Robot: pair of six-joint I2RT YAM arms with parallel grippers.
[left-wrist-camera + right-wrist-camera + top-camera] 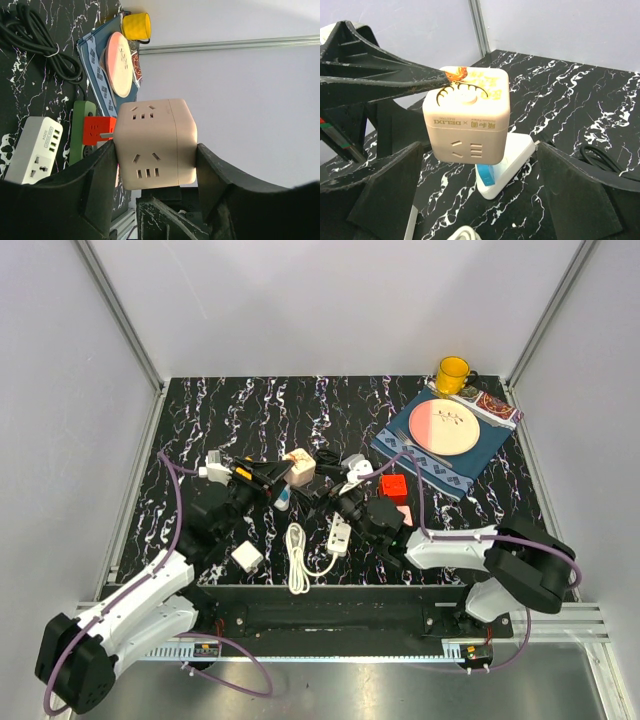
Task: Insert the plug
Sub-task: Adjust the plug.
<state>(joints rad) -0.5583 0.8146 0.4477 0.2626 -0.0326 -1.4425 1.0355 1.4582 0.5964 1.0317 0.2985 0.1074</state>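
Left jaws clamped on the beige socket cube [155, 145], held up off the desk [200, 420]. Right jaws wide open and empty, facing the cube's socket face from just beside it. Neither holds a plug. White power strip [340, 534] and coiled white cord [297, 562] lie on the desk, nearer the right arm. Can't tell which plug is meant.

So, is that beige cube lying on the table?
No, the left gripper holds the beige cube clear above the table.
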